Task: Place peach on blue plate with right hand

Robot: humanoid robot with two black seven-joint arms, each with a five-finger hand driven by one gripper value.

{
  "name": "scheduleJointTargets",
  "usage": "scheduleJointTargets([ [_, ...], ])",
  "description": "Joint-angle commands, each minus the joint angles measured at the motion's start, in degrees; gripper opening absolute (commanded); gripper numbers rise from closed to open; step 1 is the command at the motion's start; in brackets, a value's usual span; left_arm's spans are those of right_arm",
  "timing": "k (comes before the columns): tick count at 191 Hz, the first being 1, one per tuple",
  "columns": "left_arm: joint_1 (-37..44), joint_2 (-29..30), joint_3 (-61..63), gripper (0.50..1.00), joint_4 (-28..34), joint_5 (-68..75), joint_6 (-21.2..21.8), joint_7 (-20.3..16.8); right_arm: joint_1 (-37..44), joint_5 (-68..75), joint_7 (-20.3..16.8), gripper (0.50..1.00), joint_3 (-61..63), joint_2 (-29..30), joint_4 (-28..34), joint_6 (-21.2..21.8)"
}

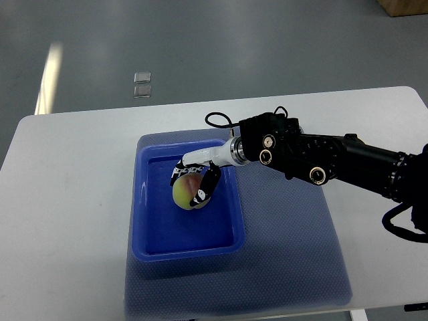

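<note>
Peach (pixel 188 192) inside the blue plate (pixel 150 200), upper middle, low over its floor or touching, hard to tell; wrapped from above by right hand (pixel 195 179), fingers (pixel 206 187) curled around it; nothing left but letting go; forearm slanting in from right, wrist bent down

This looks like a robotics lab or test room rather than a home. A plain white worktop (pixel 73 200) stands on a bare grey floor (pixel 200 47) with a glare streak at ten o'clock. A black robot arm (pixel 334 160) with exposed cable reaches in from three o'clock over a blue mat (pixel 294 267). A cardboard box corner (pixel 404 7) shows at one o'clock.
</note>
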Motion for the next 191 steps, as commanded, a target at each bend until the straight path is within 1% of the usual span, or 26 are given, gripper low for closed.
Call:
scheduleJointTargets([
  [1, 0.0, 0.0, 0.0, 1.0, -0.02, 0.0, 0.0, 0.04, 0.18, 0.09, 0.08, 0.93, 0.26, -0.01, 0.04, 0.14],
  [31, 0.0, 0.0, 0.0, 1.0, 0.07, 0.0, 0.0, 0.04, 0.88, 0.62, 0.08, 0.93, 1.14, -0.01, 0.21, 0.4],
  [32, 0.0, 0.0, 0.0, 1.0, 0.07, 0.0, 0.0, 0.04, 2.01, 0.97, 0.08, 0.932, 2.27, -0.01, 0.39, 0.49],
  [40, 0.0, 0.0, 0.0, 1.0, 0.07, 0.0, 0.0, 0.04, 3.52, 1.15, 0.08, 0.932, 3.51, -0.01, 0.56, 0.58],
  [51, 0.0, 0.0, 0.0, 1.0, 0.07, 0.0, 0.0, 0.04, 3.78, 1.24, 0.08, 0.932, 3.69, -0.01, 0.56, 0.66],
  [59, 0.0, 0.0, 0.0, 1.0, 0.07, 0.0, 0.0, 0.04, 5.19, 1.94, 0.08, 0.932, 6.41, -0.01, 0.74, 1.28],
  [76, 0.0, 0.0, 0.0, 1.0, 0.07, 0.0, 0.0, 0.04, 6.33, 3.34, 0.08, 0.932, 11.33, -3.43, 1.44, 2.16],
  [86, 0.0, 0.0, 0.0, 1.0, 0.07, 0.0, 0.0, 0.04, 6.33, 3.35, 0.08, 0.932, 11.34, -3.44, 1.44, 2.16],
  [87, 0.0, 0.0, 0.0, 1.0, 0.07, 0.0, 0.0, 0.04, 6.33, 4.91, 0.08, 0.932, 14.38, -5.53, 1.62, 2.42],
  [103, 0.0, 0.0, 0.0, 1.0, 0.07, 0.0, 0.0, 0.04, 5.45, 8.26, 0.17, 0.932, 20.56, -8.97, 1.62, 2.07],
  [113, 0.0, 0.0, 0.0, 1.0, 0.07, 0.0, 0.0, 0.04, 5.45, 8.27, 0.17, 0.932, 20.56, -8.97, 1.62, 2.07],
  [114, 0.0, 0.0, 0.0, 1.0, 0.07, 0.0, 0.0, 0.04, 3.45, 11.05, 0.43, 0.932, 25.18, -10.54, 1.62, 1.64],
  [130, 0.0, 0.0, 0.0, 1.0, -0.02, 0.0, 0.0, 0.04, -1.75, 16.87, 0.52, 0.932, 34.09, -12.23, 1.53, 0.93],
  [150, 0.0, 0.0, 0.0, 1.0, -0.02, 0.0, 0.0, 0.04, -8.61, 23.91, 0.61, 0.932, 44.73, -12.31, 1.53, -0.21],
  [161, 0.0, 0.0, 0.0, 1.0, -0.02, 0.0, 0.0, 0.04, -13.78, 29.88, 0.61, 0.932, 51.4, -11.79, 1.44, -0.48],
  [175, 0.0, 0.0, 0.0, 1.0, -0.19, 0.09, 0.0, 0.04, -19.68, 38.49, 1.13, 0.932, 57.3, -11.35, 1.44, -0.48],
  [191, 0.0, 0.0, 0.0, 1.0, -0.54, 0.0, 0.0, 0.04, -23.81, 47.38, 1.84, 0.932, 59.76, -11.35, 1.27, -0.57],
])
